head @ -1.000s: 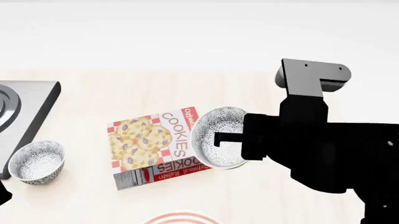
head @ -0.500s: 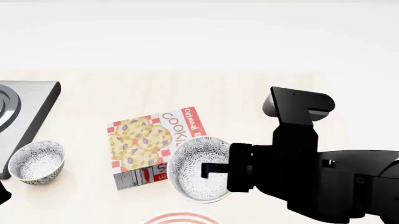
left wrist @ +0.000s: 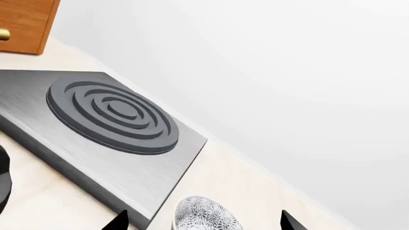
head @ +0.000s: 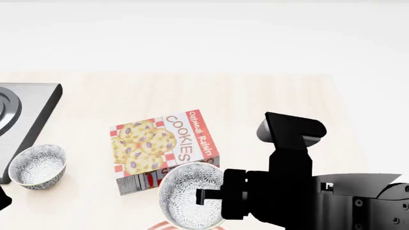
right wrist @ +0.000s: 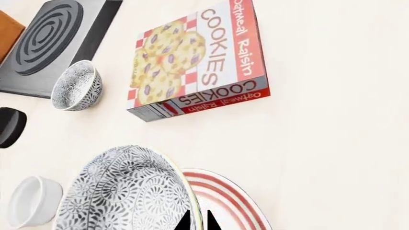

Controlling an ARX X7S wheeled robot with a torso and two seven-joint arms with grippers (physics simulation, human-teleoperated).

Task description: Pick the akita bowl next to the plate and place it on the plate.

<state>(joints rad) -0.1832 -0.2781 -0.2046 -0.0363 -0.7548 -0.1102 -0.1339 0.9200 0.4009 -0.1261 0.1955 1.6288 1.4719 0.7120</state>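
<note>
1. Small round deep akita bowl with fine grey-and-white patterning [head: 189, 201]: tipped on its side in the head view, paler inside facing the camera, rim thin and whitish. Outer wall shows dense floral-scroll print in the right wrist view [right wrist: 128, 191].
2. Black right hand [head: 201, 196] is clamped on the bowl's rim, one finger across the inside; bowl is held off the pale wooden surface [head: 268, 96].
3. Large flat white plate with red-brown concentric rings [right wrist: 223, 201] lies just under and beside the held bowl; in the head view only a sliver of its ringed rim [head: 160, 224] shows at the bottom edge, below the bowl.
4. Flat oatmeal raisin cookies box, red-white with cookie picture [head: 164, 148], lies on the surface just behind the held bowl.
5. Second identical patterned bowl [head: 37, 166] stands upright well to the left, next to the grey metal hotplate with a dark ringed burner [left wrist: 112, 115].
6. Plain white smooth cup [right wrist: 30, 201] sits near the plate.
7. Left hand: only two dark fingertips [left wrist: 118, 221] show at the wrist view's edge, spread apart, holding nothing.
</note>
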